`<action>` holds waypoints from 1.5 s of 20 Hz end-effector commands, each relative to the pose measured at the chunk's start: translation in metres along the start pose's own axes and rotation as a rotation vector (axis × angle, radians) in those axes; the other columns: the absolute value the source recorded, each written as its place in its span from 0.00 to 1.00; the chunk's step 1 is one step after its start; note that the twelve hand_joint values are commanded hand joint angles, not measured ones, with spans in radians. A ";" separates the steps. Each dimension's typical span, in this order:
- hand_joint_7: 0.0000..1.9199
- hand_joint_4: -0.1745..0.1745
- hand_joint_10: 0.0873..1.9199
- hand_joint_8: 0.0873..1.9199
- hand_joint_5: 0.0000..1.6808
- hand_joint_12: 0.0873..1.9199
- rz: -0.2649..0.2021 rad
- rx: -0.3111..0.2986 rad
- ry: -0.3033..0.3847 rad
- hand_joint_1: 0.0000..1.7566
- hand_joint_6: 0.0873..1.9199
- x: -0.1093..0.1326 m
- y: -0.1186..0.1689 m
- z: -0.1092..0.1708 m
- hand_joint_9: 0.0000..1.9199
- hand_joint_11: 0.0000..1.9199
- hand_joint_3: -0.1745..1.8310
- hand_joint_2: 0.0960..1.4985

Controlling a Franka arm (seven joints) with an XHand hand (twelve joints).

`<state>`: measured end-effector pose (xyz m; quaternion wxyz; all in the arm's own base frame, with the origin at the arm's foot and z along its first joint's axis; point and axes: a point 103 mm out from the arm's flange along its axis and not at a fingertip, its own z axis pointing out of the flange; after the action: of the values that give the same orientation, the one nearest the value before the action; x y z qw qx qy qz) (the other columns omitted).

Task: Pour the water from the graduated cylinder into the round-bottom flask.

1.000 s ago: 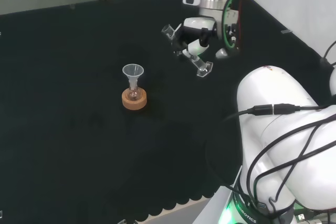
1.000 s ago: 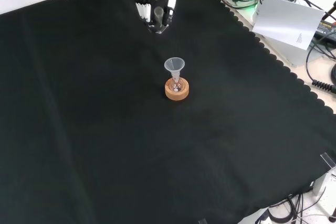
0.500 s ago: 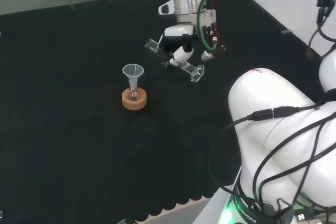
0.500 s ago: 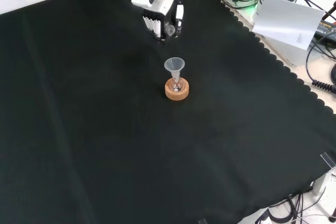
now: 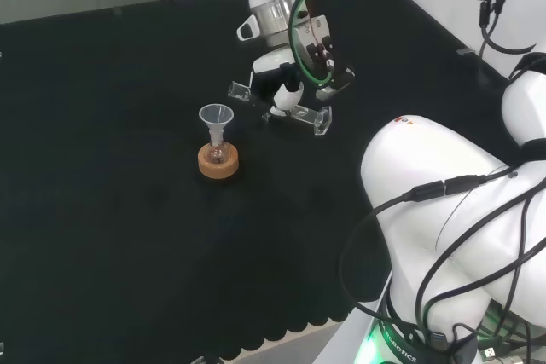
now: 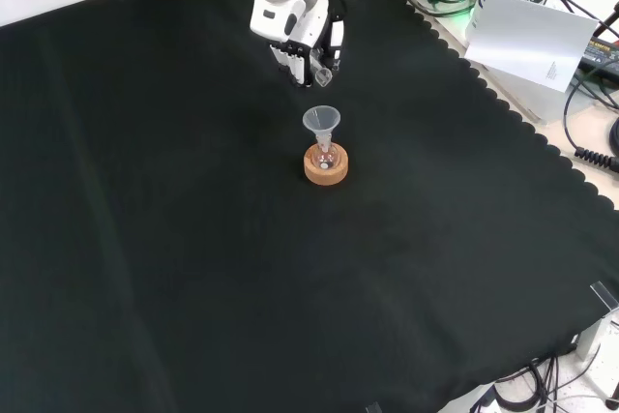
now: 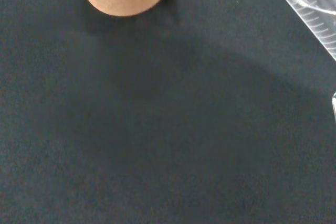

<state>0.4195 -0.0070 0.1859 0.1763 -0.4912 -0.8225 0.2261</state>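
Risk of missing: the funnel (image 5: 217, 115) has a small mouth, and the graduated cylinder (image 5: 277, 108) lies nearly level in the head view, its open end not yet over it. If it tips further before the lip is above the funnel, water would likely fall on the black cloth of the table (image 5: 102, 210).
Risk of knocking: the funnel stands high on the round-bottom flask (image 5: 218, 153), which only rests in the cork ring (image 5: 218, 162). A low or sideways approach by the cylinder's lip could probably push the funnel off or tilt the flask.
Risk of slipping: the cylinder is smooth clear ware held crosswise; a shift in the grasp during the tilt could swing its mouth off target.
Robot hand: the robot hand (image 5: 286, 95) has its fingers curled round the cylinder's middle, carrying it above the table.
Cylinder, look: clear, with fine graduation marks plain in the wrist view (image 7: 310, 11); its flat foot points to the right in the head view, its open end toward the funnel. How much water it holds cannot be told.
Cylinder, place: near the funnel, to its right and a little beyond in the head view; in the front view the robot hand (image 6: 308, 41) holds it just above the funnel (image 6: 322, 121), apart from it.
Flask: small, clear, upright in the cork ring (image 6: 326, 165).
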 end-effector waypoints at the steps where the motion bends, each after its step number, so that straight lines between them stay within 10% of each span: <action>1: 0.66 0.00 0.00 0.12 0.61 0.33 0.051 0.076 -0.053 0.66 0.48 -0.003 0.002 -0.003 0.75 0.68 0.00 0.78; 30: 0.67 0.00 0.00 0.12 0.61 0.33 0.148 0.331 -0.178 0.66 0.48 0.009 0.013 -0.017 0.75 0.68 0.00 0.78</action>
<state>0.4332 0.0089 0.1946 0.1632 -0.4902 -0.7624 0.3896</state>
